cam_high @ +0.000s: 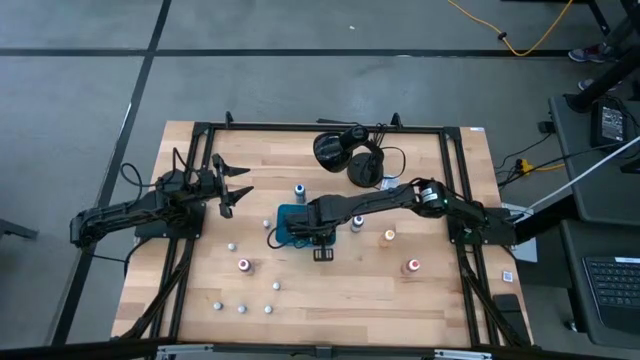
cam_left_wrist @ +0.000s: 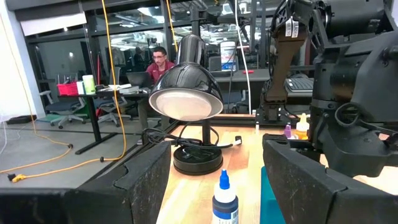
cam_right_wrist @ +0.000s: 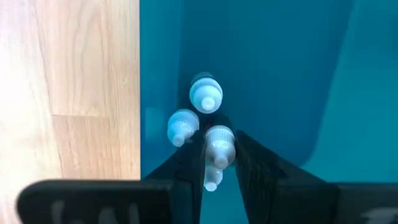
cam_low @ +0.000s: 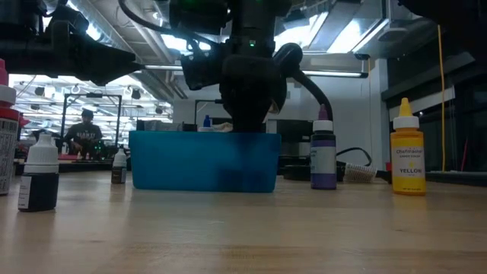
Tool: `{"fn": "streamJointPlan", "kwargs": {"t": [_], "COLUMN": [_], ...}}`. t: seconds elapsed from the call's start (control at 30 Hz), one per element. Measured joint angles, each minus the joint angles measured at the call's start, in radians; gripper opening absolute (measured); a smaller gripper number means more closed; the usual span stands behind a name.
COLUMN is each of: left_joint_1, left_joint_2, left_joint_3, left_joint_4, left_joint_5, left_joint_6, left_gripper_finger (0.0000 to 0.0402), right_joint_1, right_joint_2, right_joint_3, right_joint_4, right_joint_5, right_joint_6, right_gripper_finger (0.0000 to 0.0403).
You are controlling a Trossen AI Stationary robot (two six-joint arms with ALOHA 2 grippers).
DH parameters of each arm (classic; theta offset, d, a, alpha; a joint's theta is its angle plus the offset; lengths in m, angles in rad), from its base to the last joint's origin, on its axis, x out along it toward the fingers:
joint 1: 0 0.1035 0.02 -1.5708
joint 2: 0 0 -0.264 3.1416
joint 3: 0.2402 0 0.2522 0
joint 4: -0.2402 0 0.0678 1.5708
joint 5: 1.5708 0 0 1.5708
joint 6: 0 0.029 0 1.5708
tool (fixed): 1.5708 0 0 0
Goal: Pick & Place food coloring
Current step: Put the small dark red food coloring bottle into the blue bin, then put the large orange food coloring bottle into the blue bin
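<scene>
From above, the right gripper (cam_high: 300, 226) reaches across the wooden worktop (cam_high: 330, 290) and hangs over the teal tray (cam_high: 283, 215), which sits near the middle. The left gripper (cam_high: 238, 186) waits at the left side with its fingers spread apart, well clear of the tray. Food coloring bottles (cam_high: 243, 265) stand scattered over the front half of the worktop, with open wood between them; a black desk lamp stands toward the back edge.

At worktop height, the right arm drops behind the tray's front wall (cam_low: 204, 160); a purple bottle (cam_low: 323, 158) and a yellow bottle (cam_low: 409, 148) stand apart to one side of it, and a dark bottle (cam_low: 39, 173) to the other.

The left wrist view shows a blue-tipped bottle (cam_left_wrist: 225, 198) ahead between its wide fingers (cam_left_wrist: 149, 180).

The right wrist view shows white-capped bottles (cam_right_wrist: 206, 98) inside the tray close to its wall, and the gripper's fingers (cam_right_wrist: 189, 163) clamped on one bottle (cam_right_wrist: 217, 148).
</scene>
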Motion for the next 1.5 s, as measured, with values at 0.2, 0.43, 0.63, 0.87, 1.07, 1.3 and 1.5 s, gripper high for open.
{"fn": "streamJointPlan", "kwargs": {"t": [0.2, 0.43, 0.63, 0.87, 1.07, 1.3, 1.5], "left_joint_1": [0.000, 0.000, 0.000, 0.000, 0.000, 0.000, 0.000], "left_joint_2": [0.000, 0.000, 0.000, 0.000, 0.000, 0.000, 0.000], "left_joint_3": [0.000, 0.000, 0.000, 0.000, 0.000, 0.000, 0.000], "left_joint_4": [0.000, 0.000, 0.000, 0.000, 0.000, 0.000, 0.000], "left_joint_5": [0.000, 0.000, 0.000, 0.000, 0.000, 0.000, 0.000], "left_joint_6": [0.000, 0.000, 0.000, 0.000, 0.000, 0.000, 0.000], "left_gripper_finger": [0.0251, 0.0251, 0.0251, 0.0251, 0.0251, 0.0251, 0.0251], "right_joint_1": [0.000, 0.000, 0.000, 0.000, 0.002, 0.018, 0.080], "right_joint_2": [0.000, 0.000, 0.000, -0.006, -0.026, -0.028, -0.028], "right_joint_3": [0.000, 0.004, 0.006, 0.006, 0.046, 0.207, 0.318], "right_joint_4": [-0.002, 0.000, 0.002, 0.000, -0.042, -0.170, -0.256], "right_joint_5": [-0.016, -0.019, -0.019, -0.019, -0.019, -0.018, -0.019], "right_joint_6": [-0.022, -0.021, -0.023, -0.025, -0.029, -0.021, 0.041], "right_gripper_finger": [0.0116, 0.0147, 0.0150, 0.0150, 0.0149, 0.0149, 0.0151]}}
